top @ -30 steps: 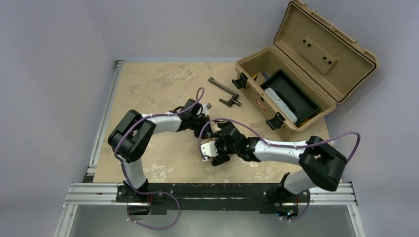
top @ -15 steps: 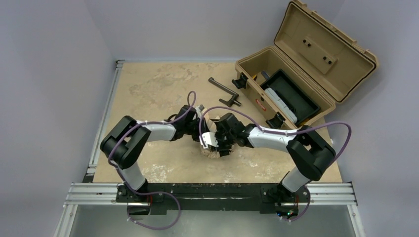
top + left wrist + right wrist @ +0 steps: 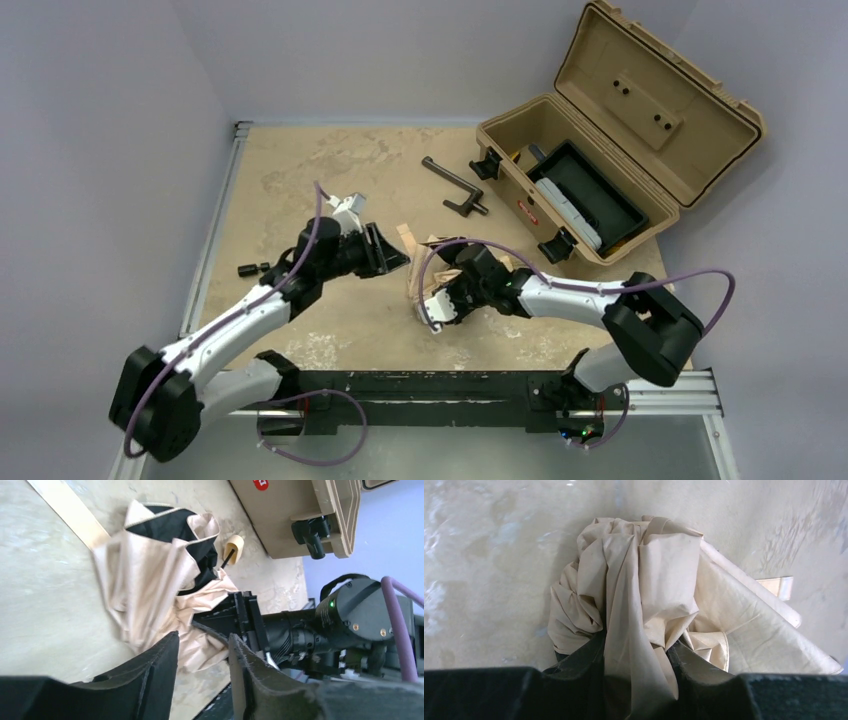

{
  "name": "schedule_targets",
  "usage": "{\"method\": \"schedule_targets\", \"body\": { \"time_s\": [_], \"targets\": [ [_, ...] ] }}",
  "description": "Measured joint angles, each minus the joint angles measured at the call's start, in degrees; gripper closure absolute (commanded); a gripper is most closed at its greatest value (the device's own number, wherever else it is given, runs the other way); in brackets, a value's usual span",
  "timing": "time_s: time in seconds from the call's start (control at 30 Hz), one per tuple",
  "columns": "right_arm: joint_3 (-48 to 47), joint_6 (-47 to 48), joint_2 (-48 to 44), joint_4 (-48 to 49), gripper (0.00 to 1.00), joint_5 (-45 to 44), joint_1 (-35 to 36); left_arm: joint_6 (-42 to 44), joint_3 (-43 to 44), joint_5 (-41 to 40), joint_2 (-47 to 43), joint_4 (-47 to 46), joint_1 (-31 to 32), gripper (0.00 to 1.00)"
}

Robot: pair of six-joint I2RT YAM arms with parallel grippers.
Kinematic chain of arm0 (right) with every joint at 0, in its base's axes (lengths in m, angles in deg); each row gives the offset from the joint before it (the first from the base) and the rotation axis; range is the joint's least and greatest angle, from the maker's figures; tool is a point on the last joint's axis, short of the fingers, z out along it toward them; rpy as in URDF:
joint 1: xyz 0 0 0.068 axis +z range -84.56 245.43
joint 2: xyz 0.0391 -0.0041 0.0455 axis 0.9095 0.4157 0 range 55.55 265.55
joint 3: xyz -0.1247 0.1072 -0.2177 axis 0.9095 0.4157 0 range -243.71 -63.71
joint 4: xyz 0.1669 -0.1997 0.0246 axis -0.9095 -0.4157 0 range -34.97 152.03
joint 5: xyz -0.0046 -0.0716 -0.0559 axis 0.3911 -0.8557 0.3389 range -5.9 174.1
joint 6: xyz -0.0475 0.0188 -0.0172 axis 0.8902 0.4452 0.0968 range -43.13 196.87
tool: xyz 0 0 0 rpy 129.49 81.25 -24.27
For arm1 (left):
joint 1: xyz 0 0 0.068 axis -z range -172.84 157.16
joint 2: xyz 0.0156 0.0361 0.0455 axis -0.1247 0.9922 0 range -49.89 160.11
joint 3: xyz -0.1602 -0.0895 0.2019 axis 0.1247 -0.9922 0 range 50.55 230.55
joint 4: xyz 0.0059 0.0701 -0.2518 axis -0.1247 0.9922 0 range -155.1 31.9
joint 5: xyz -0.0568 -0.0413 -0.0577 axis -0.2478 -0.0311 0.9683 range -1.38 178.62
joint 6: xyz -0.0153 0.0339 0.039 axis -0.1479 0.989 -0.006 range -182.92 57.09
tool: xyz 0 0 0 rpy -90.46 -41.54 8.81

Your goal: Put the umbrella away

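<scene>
Umbrella (image 3: 634, 605) crumpled in right pincer (image 3: 636, 660); red label (image 3: 527, 210) on tan case (image 3: 510, 180) illegible.

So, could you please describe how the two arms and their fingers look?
The left arm and right arm share white link shells between chunky black joints, each trailed by a purple cable. Left fingers and right fingers are matte black wedges. A green light shows on the right wrist housing.

Folding umbrella (image 3: 150, 575) is collapsed but unwrapped, its beige canopy (image 3: 659, 575) in loose, crumpled folds with black showing in the gaps. A pale wooden knob handle (image 3: 233, 547) on a thin black shaft pokes out of the fabric. It lies about midway between the left and right edges, somewhat towards the near edge, with one fold pinched in the right gripper (image 3: 636, 667).
</scene>
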Motion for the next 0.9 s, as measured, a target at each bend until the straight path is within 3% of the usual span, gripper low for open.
{"method": "schedule_targets", "body": {
  "time_s": [0.1, 0.13, 0.27, 0.4, 0.6, 0.9],
  "targets": [
    [2.49, 6.38, -2.69, -0.28, 0.93, -0.11, 1.14, 3.02, -4.85, -3.32, -9.62, 0.07, -0.33, 0.17],
    [3.04, 8.55, -3.37, -0.52, 0.93, -0.11, 1.46, 3.41, -7.43, -4.07, -12.74, -1.16, -0.33, 0.12],
    [3.54, 14.78, -4.04, -1.64, 0.92, 0.09, 2.19, 2.75, -18.95, -4.37, -19.08, -7.85, -0.33, 0.17],
    [2.56, 17.31, -3.63, -3.50, 0.91, 0.48, 2.40, 4.42, -23.61, -3.54, -14.51, -9.90, 2.40, 0.18],
    [-3.63, 17.07, 0.24, -10.60, 0.91, 2.75, 2.40, 12.46, -21.75, -5.90, -6.97, -14.10, 10.88, 0.18],
    [-5.53, 15.67, 1.05, -14.67, 0.92, 5.77, 2.40, 15.98, -15.56, -9.42, 10.34, -19.04, 11.58, 0.16]
  ]
}}
